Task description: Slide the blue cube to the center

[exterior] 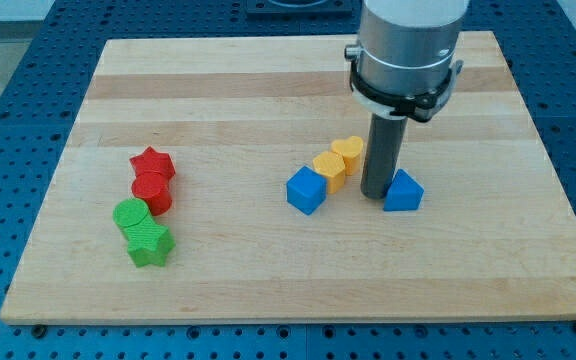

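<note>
The blue cube (306, 190) sits on the wooden board (268, 80) a little right of its middle. My tip (376, 193) rests on the board to the cube's right, apart from it. A blue triangular block (403, 191) lies against the tip's right side. Two yellow blocks lie between cube and rod: a yellow hexagon-like block (330, 168) touching the cube's upper right corner, and a yellow heart-like block (347, 151) behind it, close to the rod.
At the view's left stand a red star (152, 163) above a red cylinder (153, 190), then a green cylinder (131, 216) above a green star (149, 243). The arm's grey body (408, 45) hangs over the board's upper right.
</note>
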### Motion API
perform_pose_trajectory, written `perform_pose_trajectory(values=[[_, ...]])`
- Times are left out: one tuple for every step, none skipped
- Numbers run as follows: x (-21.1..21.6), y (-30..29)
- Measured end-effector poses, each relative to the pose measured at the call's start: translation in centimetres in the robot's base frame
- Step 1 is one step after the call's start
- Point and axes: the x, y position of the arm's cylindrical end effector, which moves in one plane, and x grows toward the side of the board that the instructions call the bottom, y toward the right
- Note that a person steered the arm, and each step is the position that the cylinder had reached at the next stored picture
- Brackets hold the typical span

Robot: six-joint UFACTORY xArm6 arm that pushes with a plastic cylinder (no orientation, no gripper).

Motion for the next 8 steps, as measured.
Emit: perform_pose_trajectory(values=[[2.3,-0.6],[4.5,-2.5],[4.2,-5.5],[1.0,-6.6],[-1.4,-7.6],[-1.6,-7.6],[-1.2,-8.0],[-1.2,-8.5]])
